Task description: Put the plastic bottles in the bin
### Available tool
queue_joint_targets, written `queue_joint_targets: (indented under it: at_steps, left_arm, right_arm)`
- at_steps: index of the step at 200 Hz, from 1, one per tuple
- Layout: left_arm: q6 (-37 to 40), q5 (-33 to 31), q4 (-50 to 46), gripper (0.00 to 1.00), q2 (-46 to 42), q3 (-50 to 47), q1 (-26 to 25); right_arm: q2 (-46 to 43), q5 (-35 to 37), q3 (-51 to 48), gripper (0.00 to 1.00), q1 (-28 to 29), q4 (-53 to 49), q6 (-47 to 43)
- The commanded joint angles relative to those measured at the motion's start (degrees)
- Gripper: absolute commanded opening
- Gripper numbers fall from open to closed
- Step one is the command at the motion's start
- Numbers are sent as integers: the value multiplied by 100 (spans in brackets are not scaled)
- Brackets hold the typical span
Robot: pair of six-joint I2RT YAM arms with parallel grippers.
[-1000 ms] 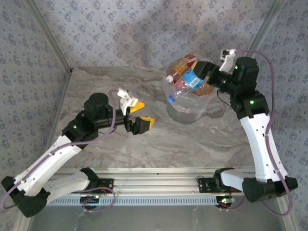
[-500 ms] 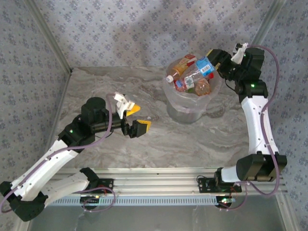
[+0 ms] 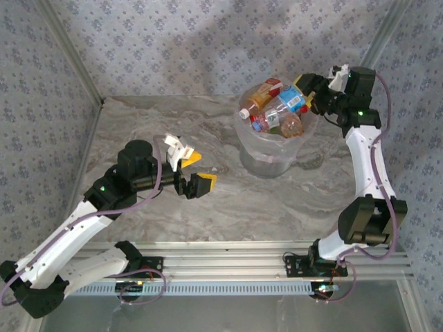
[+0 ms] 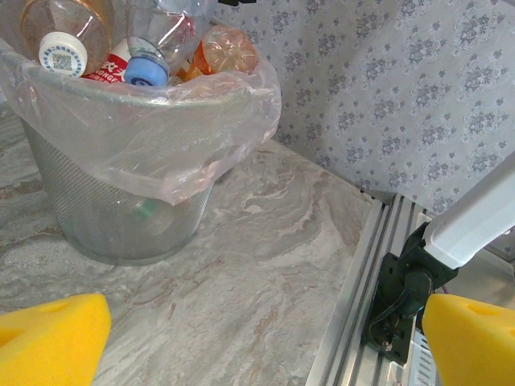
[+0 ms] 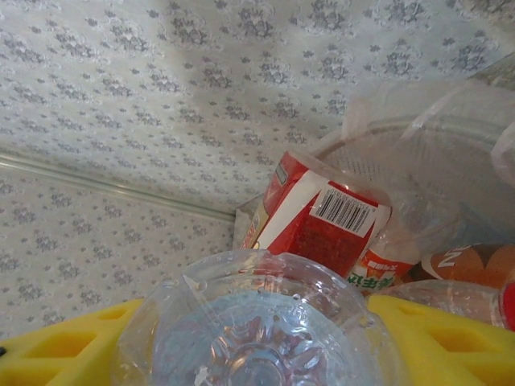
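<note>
Left arm: stretched low from the near left corner toward the middle of the worktop [image 3: 138, 131], forearm pointing right toward the bin.
Left gripper [image 3: 200, 170]: jaws spread wide, yellow pads [image 4: 50, 336] far apart with nothing between them. It hangs above the worktop left of centre, well apart from the bin.
Right arm: reared up along the right edge, wrist bent leftward at the bin's far right rim.
Right gripper [image 3: 309, 97]: yellow fingers [image 5: 438, 342] partly closed, pressing either side of a blue-labelled bottle [image 3: 293, 99]. In the right wrist view its clear ribbed base sits wedged between them.
Blue-labelled bottle: lies tilted on top of the heap, base in the gripper, neck pointing left over the bin's middle.
Bin [image 3: 268, 163]: translucent mesh-walled bucket, clear liner [image 4: 189, 141] folded over its rim, standing near the far edge, right of centre.
Contents: plastic bottles [image 3: 266, 104] heaped above the rim, among them an orange-labelled bottle [image 3: 259, 97], a blue-capped bottle [image 4: 145, 71] and a red-labelled bottle [image 5: 322, 217] showing a barcode.
</note>
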Motion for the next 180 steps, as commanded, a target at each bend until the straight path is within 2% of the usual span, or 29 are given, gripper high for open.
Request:
queue_joint_targets:
  at_steps: [1, 71, 100, 125, 152, 180]
  left_arm:
    - [1, 4, 77, 100, 29, -18, -31]
    - [11, 12, 70, 100, 32, -15, -28]
    - [6, 14, 74, 100, 29, -26, -34]
    - [1, 5, 78, 100, 31, -24, -29]
    - [2, 5, 87, 100, 40, -24, -30]
    - [2, 15, 76, 100, 89, 2, -28]
  right_arm:
    - [150, -259, 297, 70, -2, -316, -283]
    - [151, 284, 749, 88, 1, -888, -577]
    - [157, 1004, 1216, 91, 29, -1437, -1084]
    - [120, 1773, 1466, 91, 141, -2051, -1599]
    - [68, 2225, 1431, 88, 262, -2205, -1871]
    - [86, 2404, 1422, 75, 419, -2245, -2026]
